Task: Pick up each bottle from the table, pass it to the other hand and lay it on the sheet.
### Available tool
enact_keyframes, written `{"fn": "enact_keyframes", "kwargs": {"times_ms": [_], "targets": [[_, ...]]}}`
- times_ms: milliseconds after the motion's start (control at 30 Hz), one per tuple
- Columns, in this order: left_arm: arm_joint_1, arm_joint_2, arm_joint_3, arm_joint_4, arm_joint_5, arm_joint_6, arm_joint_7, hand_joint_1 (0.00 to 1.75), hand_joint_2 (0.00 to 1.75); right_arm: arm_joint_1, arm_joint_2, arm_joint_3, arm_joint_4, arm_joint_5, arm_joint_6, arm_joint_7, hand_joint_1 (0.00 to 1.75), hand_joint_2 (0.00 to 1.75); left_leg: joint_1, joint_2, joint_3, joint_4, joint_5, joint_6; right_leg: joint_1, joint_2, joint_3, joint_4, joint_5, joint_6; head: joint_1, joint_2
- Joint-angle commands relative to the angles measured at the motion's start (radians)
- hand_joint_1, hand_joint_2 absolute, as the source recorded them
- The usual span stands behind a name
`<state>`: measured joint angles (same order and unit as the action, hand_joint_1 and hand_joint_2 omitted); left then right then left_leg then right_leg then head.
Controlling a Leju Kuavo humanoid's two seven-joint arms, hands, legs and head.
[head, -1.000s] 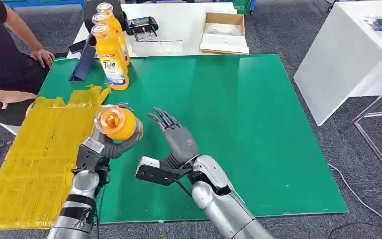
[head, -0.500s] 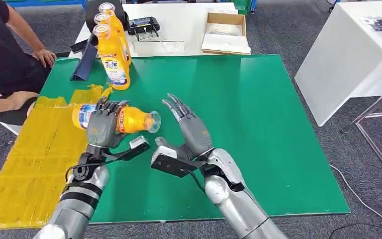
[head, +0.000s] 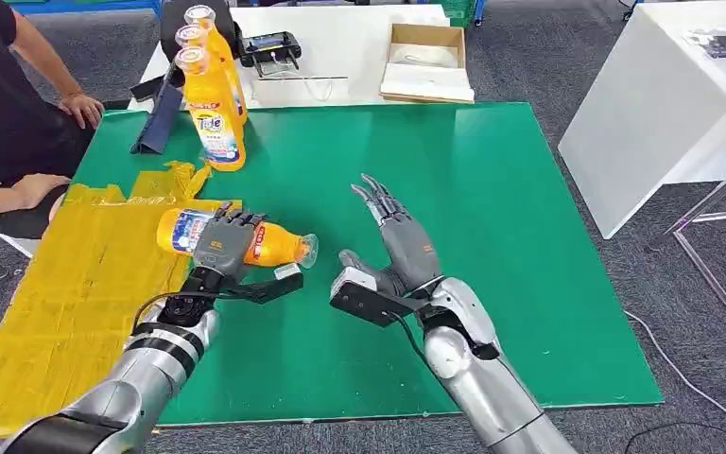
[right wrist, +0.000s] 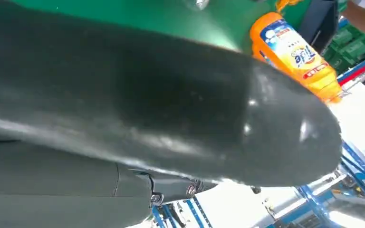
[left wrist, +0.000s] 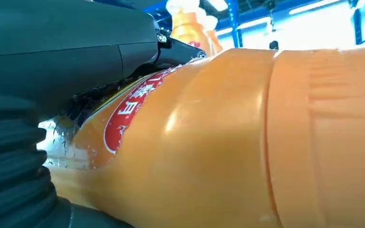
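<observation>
My left hand (head: pixel 224 248) grips an orange bottle (head: pixel 274 244) lying sideways, its clear cap toward the table's middle and its base over the edge of the yellow sheet (head: pixel 66 284). The left wrist view shows that bottle (left wrist: pixel 228 142) close up under my fingers (left wrist: pixel 66 52). My right hand (head: pixel 405 244) hovers over the green table (head: pixel 492 218) to the right of the cap, fingers spread and holding nothing. Three more orange bottles (head: pixel 210 104) stand upright at the table's back left; one of them (right wrist: pixel 297 57) appears in the right wrist view past my thumb (right wrist: pixel 171 109).
A person sits at the left, one hand (head: pixel 80 106) at the table's corner and a forearm (head: pixel 5 194) near the sheet. A dark blue stand (head: pixel 161 118) leans by the standing bottles. Behind, a white table holds a cardboard box (head: pixel 427 61) and a black device (head: pixel 269 47).
My left hand has tipped the bottle from cap-up to lying sideways and carried it a little right and down. My right hand has drawn away to the right, still spread.
</observation>
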<state>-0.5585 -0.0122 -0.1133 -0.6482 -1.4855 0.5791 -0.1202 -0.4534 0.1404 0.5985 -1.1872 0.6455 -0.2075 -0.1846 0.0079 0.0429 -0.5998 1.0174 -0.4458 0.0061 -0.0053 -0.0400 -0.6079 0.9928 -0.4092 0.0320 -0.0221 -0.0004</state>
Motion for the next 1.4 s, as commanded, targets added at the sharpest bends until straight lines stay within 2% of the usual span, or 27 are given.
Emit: {"fn": "enact_keyframes", "kwargs": {"times_ms": [33,67,167,400,567,667,700,767,833,867,933,1100,1133,1267,1400], "targets": [[-0.085,0.024,-0.051,0.153,-0.023,-0.028,0.047,1.75,1.75,-0.024,-0.029,-0.003,0.009,-0.002,0.013,0.001,0.0,0.0,0.0,-0.003,0.001,0.0,0.0,0.0,0.0,0.001,0.002,0.0,0.0,0.0,0.0,0.0],[-0.1,0.035,-0.051,0.177,-0.034,-0.058,0.068,1.75,1.75,-0.03,-0.03,-0.004,0.013,-0.002,0.017,0.001,0.0,0.0,0.0,-0.005,0.005,0.0,-0.001,0.0,0.0,0.002,0.005,0.0,-0.001,-0.001,0.0,0.0],[-0.143,0.068,-0.035,0.246,-0.042,-0.12,0.109,1.75,1.75,-0.044,-0.035,-0.012,0.024,-0.002,0.026,0.002,0.0,0.0,0.001,-0.003,0.002,0.0,-0.001,0.0,0.0,0.002,0.003,0.0,-0.001,-0.001,0.0,0.0],[-0.149,0.151,0.023,0.296,-0.015,-0.154,0.115,1.75,1.75,-0.021,-0.05,-0.034,0.04,-0.007,0.019,-0.013,0.0,0.0,0.001,-0.001,0.005,-0.001,-0.001,-0.001,0.0,0.006,0.005,0.0,-0.001,-0.002,0.0,0.0],[-0.148,0.134,0.004,0.297,-0.045,-0.185,0.125,1.75,1.75,-0.009,-0.086,-0.043,0.003,-0.017,0.023,-0.023,0.0,0.0,0.001,-0.003,0.003,-0.001,0.0,0.0,0.001,0.001,0.003,0.0,-0.001,0.0,0.0,0.0],[-0.141,0.072,-0.022,0.284,-0.079,-0.201,0.168,1.75,1.75,0.129,-0.195,-0.104,-0.089,-0.036,0.014,-0.066,0.0,0.0,0.001,-0.009,0.006,-0.002,0.0,0.001,0.0,-0.002,0.008,-0.003,-0.001,0.0,0.0,0.0],[-0.145,0.066,-0.036,0.287,-0.085,-0.21,0.177,1.75,1.75,0.144,-0.202,-0.117,-0.091,-0.037,0.013,-0.074,0.0,0.0,0.001,-0.01,0.005,-0.002,0.001,0.0,0.001,-0.005,0.008,-0.003,-0.001,0.0,0.0,0.0],[-0.155,0.055,-0.025,0.288,-0.068,-0.212,0.162,1.75,1.75,0.155,-0.202,-0.139,-0.088,-0.033,0.01,-0.084,0.0,0.0,0.001,-0.012,0.006,-0.003,0.001,0.001,0.0,-0.006,0.009,-0.004,-0.002,0.0,0.0,0.0],[-0.158,0.059,-0.023,0.288,-0.064,-0.215,0.155,1.75,1.75,0.146,-0.189,-0.142,-0.081,-0.028,0.014,-0.087,0.0,0.0,-0.001,-0.008,0.003,-0.001,0.0,0.0,-0.003,-0.004,0.005,-0.001,-0.001,0.0,0.0,0.0],[-0.157,0.062,-0.022,0.288,-0.063,-0.214,0.152,1.75,1.75,0.142,-0.184,-0.141,-0.08,-0.025,0.016,-0.086,0.0,0.0,-0.001,-0.01,0.005,0.0,0.0,0.0,-0.003,-0.003,0.007,-0.001,-0.002,0.0,0.0,0.0],[-0.157,0.063,-0.022,0.288,-0.063,-0.214,0.15,1.75,1.75,0.14,-0.182,-0.141,-0.08,-0.023,0.017,-0.085,0.0,0.0,-0.003,-0.006,0.003,-0.001,0.0,0.0,-0.004,-0.001,0.005,0.0,0.0,0.0,0.0,0.0],[-0.156,0.065,-0.021,0.288,-0.062,-0.213,0.149,1.75,1.75,0.138,-0.18,-0.14,-0.079,-0.021,0.018,-0.083,0.0,0.0,-0.003,-0.006,0.004,0.0,0.0,0.0,-0.003,-0.001,0.005,-0.001,-0.001,-0.001,0.0,0.0],[-0.153,0.063,-0.013,0.284,-0.05,-0.207,0.132,0.03,1.75,0.138,-0.177,-0.144,-0.079,-0.02,0.018,-0.082,0.0,0.0,-0.003,-0.005,0.004,-0.001,0.0,0.0,-0.003,-0.001,0.005,0.0,0.0,0.0,0.0,0.0],[-0.084,0.075,0.078,0.198,0.159,-0.218,-0.152,0.0,1.75,0.118,-0.15,-0.144,-0.082,0.0,0.031,-0.067,0.0,0.0,-0.003,-0.004,0.006,-0.001,0.0,0.001,-0.004,0.002,0.006,-0.001,-0.001,-0.001,-0.001,0.0],[0.01,0.116,0.08,0.026,0.31,-0.27,-0.261,0.0,1.75,0.135,-0.137,-0.141,-0.084,0.029,0.027,-0.053,0.0,0.0,-0.003,-0.001,0.005,-0.001,0.0,0.001,-0.004,0.003,0.005,0.0,0.0,0.0,0.0,0.0]]}}
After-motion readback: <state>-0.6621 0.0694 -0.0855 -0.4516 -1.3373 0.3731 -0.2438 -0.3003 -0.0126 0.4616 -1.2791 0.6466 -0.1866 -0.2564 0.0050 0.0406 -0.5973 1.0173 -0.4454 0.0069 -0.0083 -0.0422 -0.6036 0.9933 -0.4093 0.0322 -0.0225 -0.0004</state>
